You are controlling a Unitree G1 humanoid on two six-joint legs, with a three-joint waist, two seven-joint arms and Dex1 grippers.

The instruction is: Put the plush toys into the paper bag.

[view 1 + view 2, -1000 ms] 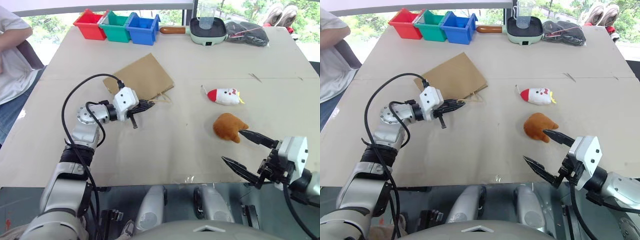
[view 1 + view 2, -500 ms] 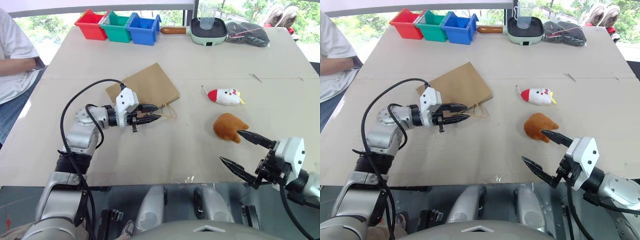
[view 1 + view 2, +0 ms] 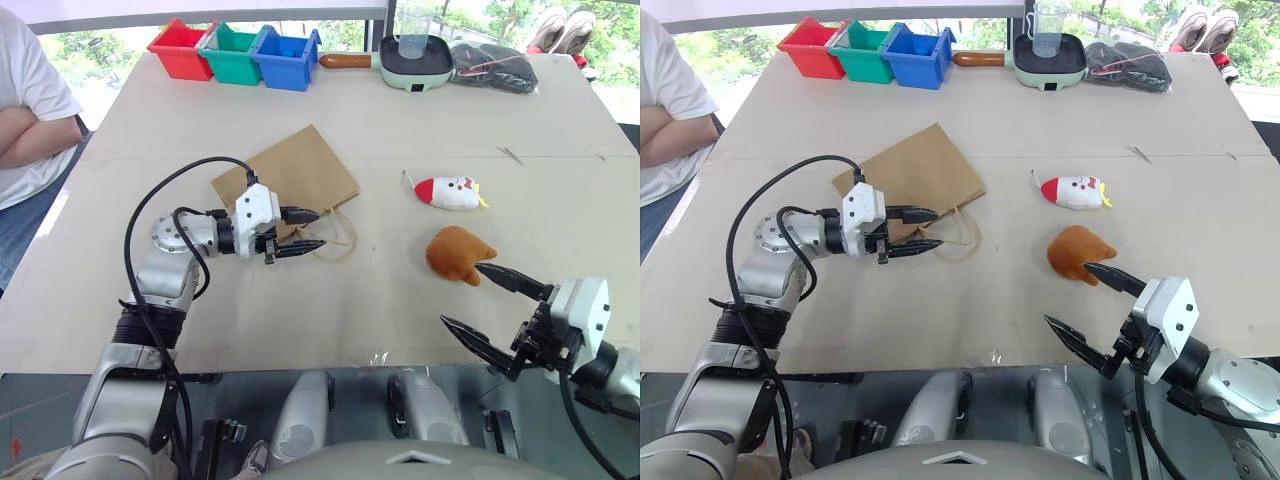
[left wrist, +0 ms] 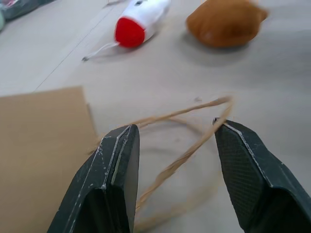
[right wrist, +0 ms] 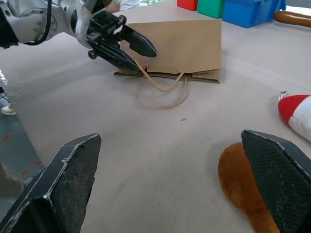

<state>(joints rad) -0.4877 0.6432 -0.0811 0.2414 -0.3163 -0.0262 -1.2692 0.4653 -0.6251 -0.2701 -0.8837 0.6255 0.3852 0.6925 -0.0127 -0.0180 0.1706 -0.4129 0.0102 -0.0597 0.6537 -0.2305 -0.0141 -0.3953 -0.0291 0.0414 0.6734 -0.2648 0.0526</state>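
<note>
The paper bag (image 3: 290, 172) is laid flat on the surface (image 3: 400, 130), with its mouth and two loop handles (image 3: 338, 232) directed toward the near edge. The left gripper (image 3: 312, 229) is positioned level at the bag's mouth; its fingers (image 4: 112, 170) are set partly apart, and one handle loop is seen passing between them, although a firm hold on it cannot be confirmed. The white chicken toy (image 3: 449, 192) is placed on its side to the right of the bag, well apart from it. The orange-brown drumstick toy (image 3: 458, 253) is located just nearer than the chicken. The right gripper (image 3: 484, 310) is held above the near edge, close to the drumstick toy but not touching it; its fingers (image 5: 73, 174) are spread wide with nothing between them. Red, green and blue bins (image 3: 235, 50) are lined up along the far edge.
</note>
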